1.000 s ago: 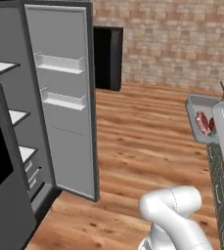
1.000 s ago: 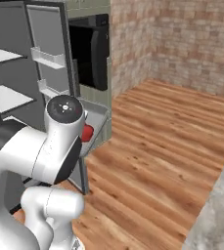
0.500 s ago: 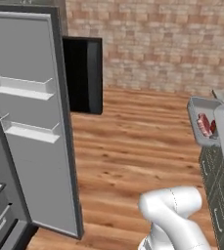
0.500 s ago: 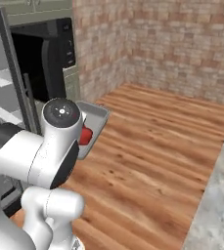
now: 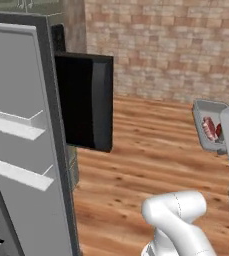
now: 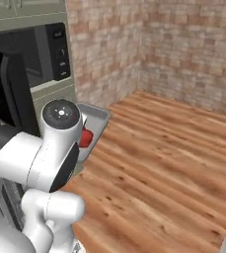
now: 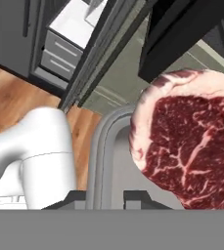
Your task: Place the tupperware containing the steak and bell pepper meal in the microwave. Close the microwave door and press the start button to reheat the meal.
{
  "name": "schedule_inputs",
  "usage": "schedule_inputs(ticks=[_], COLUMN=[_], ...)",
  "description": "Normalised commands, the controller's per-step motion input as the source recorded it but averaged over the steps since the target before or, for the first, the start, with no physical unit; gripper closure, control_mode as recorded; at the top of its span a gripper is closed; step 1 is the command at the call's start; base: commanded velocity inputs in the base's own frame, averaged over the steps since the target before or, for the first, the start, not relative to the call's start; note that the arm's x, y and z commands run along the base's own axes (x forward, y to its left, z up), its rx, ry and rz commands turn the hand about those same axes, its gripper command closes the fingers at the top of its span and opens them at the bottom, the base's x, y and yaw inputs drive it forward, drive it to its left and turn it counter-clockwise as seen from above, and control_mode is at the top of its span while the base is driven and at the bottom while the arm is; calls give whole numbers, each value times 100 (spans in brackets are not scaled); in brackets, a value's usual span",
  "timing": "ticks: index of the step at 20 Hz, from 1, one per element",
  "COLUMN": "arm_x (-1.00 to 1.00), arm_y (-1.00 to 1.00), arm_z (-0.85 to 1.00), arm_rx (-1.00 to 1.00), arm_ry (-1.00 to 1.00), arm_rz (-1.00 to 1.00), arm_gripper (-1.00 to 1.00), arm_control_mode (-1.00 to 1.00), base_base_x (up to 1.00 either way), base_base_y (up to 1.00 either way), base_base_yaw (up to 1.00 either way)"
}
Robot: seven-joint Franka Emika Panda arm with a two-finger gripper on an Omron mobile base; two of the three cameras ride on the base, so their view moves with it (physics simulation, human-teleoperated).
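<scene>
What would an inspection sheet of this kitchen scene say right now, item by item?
Surface: wooden plank floor; a counter partly seen at the right edge.
Job's things: the tupperware is carried in the air, its rim between the finger tips; a raw marbled steak lies in it, something red beside it. The microwave sits in cream cabinetry, its door swung open.
Clutter: nothing seen.
Grippers: the gripper is shut on the tupperware's rim.
Cables: nothing seen.
Surroundings: brick walls; the grey fridge door stands open, with shelves.
</scene>
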Motion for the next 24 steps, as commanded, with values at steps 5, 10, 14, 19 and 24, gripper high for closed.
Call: schedule_inputs(ticks=[5,10,14,19,24], arm_x=[0,0,0,0,0], arm_y=[0,0,0,0,0], arm_z=[0,0,0,0,0], arm_rx=[0,0,0,0,0], arm_ry=[0,0,0,0,0], arm_rz=[0,0,0,0,0], arm_gripper=[100,100,100,100,100], arm_control_mode=[100,100,100,100,100], base_base_x=[100,100,91,72,19], base_base_y=[-1,0,0,-7,-41], base_base_yaw=[43,49,59,72,70])
